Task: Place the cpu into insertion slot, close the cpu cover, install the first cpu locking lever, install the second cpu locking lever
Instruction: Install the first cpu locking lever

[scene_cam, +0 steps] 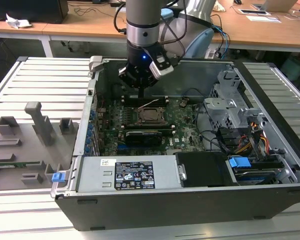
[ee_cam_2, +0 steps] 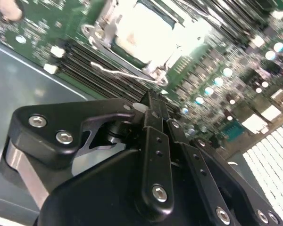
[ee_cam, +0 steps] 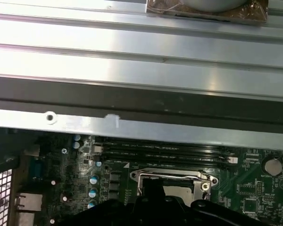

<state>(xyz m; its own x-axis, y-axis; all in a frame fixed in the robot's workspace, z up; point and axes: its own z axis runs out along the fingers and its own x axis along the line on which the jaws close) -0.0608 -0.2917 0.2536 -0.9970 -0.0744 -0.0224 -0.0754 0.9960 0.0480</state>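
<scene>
open computer case (scene_cam: 190, 207) is sitting on the slatted table (scene_cam: 45, 85), holding the motherboard (scene_cam: 185, 125), a power supply (scene_cam: 130, 175) along the near wall and a drive cage (scene_cam: 230, 105) at the exterior view's right. the cpu (scene_cam: 151, 116) is lying flat in the insertion slot (scene_cam: 138, 119), pale face up. the cpu cover (ee_cam: 172, 176) is lying down over it, framing the chip. a wire locking lever (ee_cam_2: 118, 71) is sticking out beside the socket, looks unlatched but hard to be sure. the gripper (scene_cam: 141, 95) is hanging inside the case just behind the socket, near the lever, jaws clenched together with nothing between them. memory slots (ee_cam: 165, 153) are running alongside the socket, and a black expansion card (scene_cam: 147, 136) is sitting just in front of it. grey fixtures (scene_cam: 37, 122) are standing on the table outside the case, well apart from the gripper.
</scene>
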